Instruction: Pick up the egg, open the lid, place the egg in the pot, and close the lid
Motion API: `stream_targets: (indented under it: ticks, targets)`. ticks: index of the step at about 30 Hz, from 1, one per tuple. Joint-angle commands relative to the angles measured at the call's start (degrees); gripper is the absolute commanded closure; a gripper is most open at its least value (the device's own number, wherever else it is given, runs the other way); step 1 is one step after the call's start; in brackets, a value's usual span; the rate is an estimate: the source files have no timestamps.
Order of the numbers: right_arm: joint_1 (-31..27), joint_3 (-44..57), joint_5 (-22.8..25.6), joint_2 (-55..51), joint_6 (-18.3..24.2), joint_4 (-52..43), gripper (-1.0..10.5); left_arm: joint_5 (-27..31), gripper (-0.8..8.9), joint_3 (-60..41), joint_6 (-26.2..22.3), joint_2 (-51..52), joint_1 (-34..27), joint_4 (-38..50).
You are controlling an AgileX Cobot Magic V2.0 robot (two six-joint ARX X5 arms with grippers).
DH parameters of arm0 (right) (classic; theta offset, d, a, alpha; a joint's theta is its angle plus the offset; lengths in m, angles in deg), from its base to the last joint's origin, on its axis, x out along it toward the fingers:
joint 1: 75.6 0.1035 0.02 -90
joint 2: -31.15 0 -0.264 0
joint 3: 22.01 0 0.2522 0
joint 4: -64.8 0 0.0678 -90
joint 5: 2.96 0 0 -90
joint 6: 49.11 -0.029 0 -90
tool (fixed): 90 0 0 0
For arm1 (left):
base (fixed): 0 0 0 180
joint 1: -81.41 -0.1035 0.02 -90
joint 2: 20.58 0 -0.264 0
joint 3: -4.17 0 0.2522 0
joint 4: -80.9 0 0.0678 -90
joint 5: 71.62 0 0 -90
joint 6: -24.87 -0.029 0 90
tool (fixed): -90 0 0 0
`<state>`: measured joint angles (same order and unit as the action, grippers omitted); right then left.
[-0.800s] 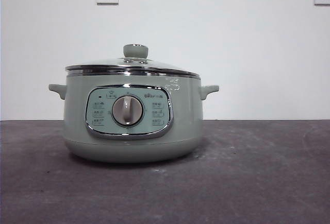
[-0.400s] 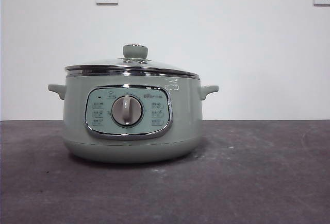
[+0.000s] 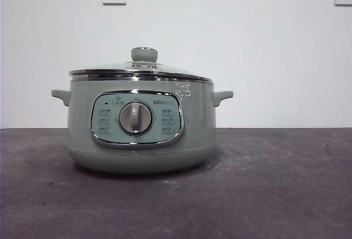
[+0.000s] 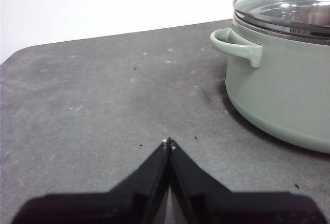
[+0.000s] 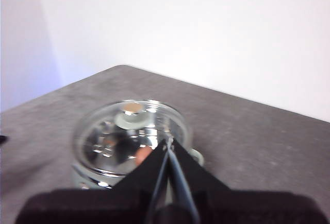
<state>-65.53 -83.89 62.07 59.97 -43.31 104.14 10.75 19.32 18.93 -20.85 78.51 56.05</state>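
Front view showed the pot (image 3: 140, 126) on the dark table (image 3: 275, 184) with the lid (image 3: 140, 71) seated on it and no arm in sight. Left wrist view had the left gripper (image 4: 168, 142) pressed together, empty, low beside the pot's handle (image 4: 237, 44). Right wrist view put the right gripper (image 5: 168, 142) short of the pot, higher than the lid, jaws together, empty; a reddish spot through the glass may have been the egg (image 5: 145, 154). The knob could slip from a skewed grasp.
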Motion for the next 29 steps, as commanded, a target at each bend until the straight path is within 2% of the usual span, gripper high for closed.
stream_targets:
  ticks: [1, 6, 12, 15, 22, 29]
  targets:
    - [-1.90, 9.33, 0.00, -5.18, -0.39, -5.73, 9.5, 0.07, 8.17, -0.72, 0.42, 0.17, -0.17, -0.17]
    - [-4.09, 22.99, 0.76, -14.08, -0.74, -13.92, 9.5, 0.07, 8.16, -0.72, 0.42, 0.17, -0.17, -0.17]
    - [-4.09, 35.54, 9.18, -22.60, -5.97, -17.64, 9.5, 0.04, 8.17, -0.72, 0.42, 0.17, -0.17, -0.17]
    - [-4.09, 40.85, 10.14, -26.45, -7.10, -19.30, 9.5, 0.07, 8.17, -0.72, 0.42, 0.17, -0.17, -0.17]
    - [-4.07, 47.47, 10.10, -28.76, -8.81, -19.08, 9.5, 0.07, 8.17, -0.72, 0.42, 0.17, -0.17, -0.17]
    - [-4.07, 47.82, 10.36, -28.76, -9.44, -16.09, 9.5, 0.07, 8.17, -0.72, 0.42, 0.15, -0.17, -0.17]
